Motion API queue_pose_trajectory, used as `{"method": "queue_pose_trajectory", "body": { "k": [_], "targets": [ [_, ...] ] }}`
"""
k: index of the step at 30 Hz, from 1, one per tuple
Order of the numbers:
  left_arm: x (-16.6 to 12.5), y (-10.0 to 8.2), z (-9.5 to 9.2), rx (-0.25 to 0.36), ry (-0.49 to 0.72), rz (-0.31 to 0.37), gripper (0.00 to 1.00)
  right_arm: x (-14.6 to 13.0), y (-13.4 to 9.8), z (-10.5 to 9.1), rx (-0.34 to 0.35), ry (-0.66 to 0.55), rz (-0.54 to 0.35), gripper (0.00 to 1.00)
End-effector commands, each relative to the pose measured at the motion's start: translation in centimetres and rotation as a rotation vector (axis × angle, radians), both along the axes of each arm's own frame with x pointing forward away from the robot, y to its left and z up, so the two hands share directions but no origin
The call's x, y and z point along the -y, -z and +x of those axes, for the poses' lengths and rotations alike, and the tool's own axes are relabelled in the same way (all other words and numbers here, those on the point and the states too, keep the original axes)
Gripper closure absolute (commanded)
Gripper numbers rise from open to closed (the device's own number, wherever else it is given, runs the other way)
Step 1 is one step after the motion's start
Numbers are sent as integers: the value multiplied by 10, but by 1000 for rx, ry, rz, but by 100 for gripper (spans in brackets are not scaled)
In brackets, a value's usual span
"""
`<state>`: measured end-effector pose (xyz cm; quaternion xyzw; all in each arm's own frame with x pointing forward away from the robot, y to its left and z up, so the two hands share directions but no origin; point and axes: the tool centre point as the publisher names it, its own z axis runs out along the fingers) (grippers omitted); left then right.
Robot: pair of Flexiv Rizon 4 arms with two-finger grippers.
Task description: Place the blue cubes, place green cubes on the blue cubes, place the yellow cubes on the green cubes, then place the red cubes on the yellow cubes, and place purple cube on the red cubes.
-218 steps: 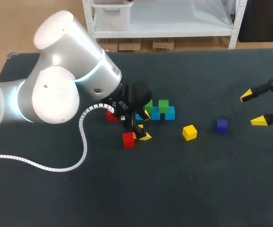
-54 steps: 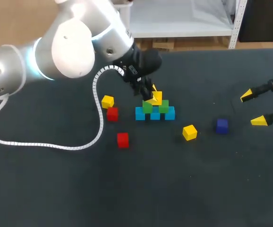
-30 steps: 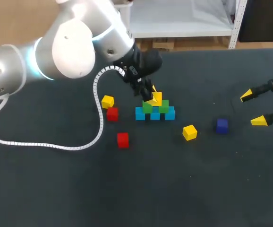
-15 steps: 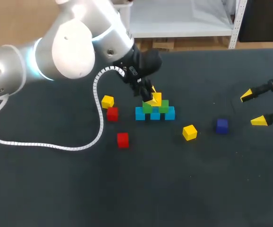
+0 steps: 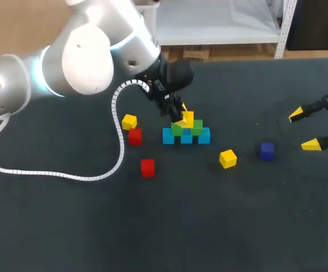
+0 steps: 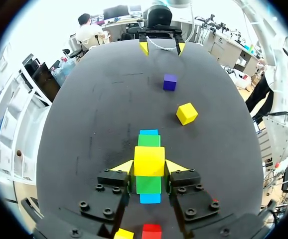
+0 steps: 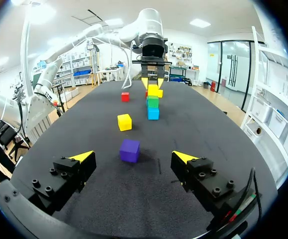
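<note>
The base is done, as far as we can see. Three blue cubes (image 5: 186,137) stand in a row near the middle of the table (image 5: 238,226), and two green cubes (image 5: 196,128) sit on top of them.

We are now at the yellow layer. Our left gripper (image 6: 150,167) is opening around a yellow cube (image 6: 149,157), with one finger at each side. This cube rests over the gap between the two green ones. We judge that it is placed but not yet fully released.

Much is left to do:
- A second yellow cube (image 5: 129,121) lies on the table beside the row, toward the left edge, and a red cube (image 5: 134,136) is just beside it.
- A third yellow cube (image 5: 227,158) lies on the other side of the row, toward the near edge.
- The other red cube (image 5: 147,167) lies alone, nearer to the near edge.
- The purple cube (image 5: 266,150) lies toward the right edge.

Our right gripper (image 5: 303,130) hangs at the right edge with its fingers wide apart and nothing between them. The purple cube is near it.

We see no label, brand or writing on the cubes or on the table that we can read.
</note>
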<state>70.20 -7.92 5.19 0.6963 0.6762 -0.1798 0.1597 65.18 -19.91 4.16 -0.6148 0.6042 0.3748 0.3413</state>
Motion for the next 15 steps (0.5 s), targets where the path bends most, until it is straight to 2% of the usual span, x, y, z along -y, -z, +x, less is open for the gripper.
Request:
{"method": "queue_pose_trajectory", "body": {
  "k": [1, 9, 11, 12, 15],
  "targets": [
    [0, 0, 1, -1, 1, 0, 62, 0, 0, 0, 1, 0, 1, 0],
    [0, 1, 2, -3, -1, -1, 50, 0, 0, 0, 1, 0, 1, 0],
    [0, 1, 2, -3, -1, 0, 32, 0, 0, 0, 1, 0, 1, 0],
    [-1, 0, 2, -4, -2, 1, 0, 0, 0, 0, 1, 0, 1, 0],
    [-5, -4, 3, 3, -8, 4, 0, 0, 0, 0, 1, 0, 1, 0]
  ]
}}
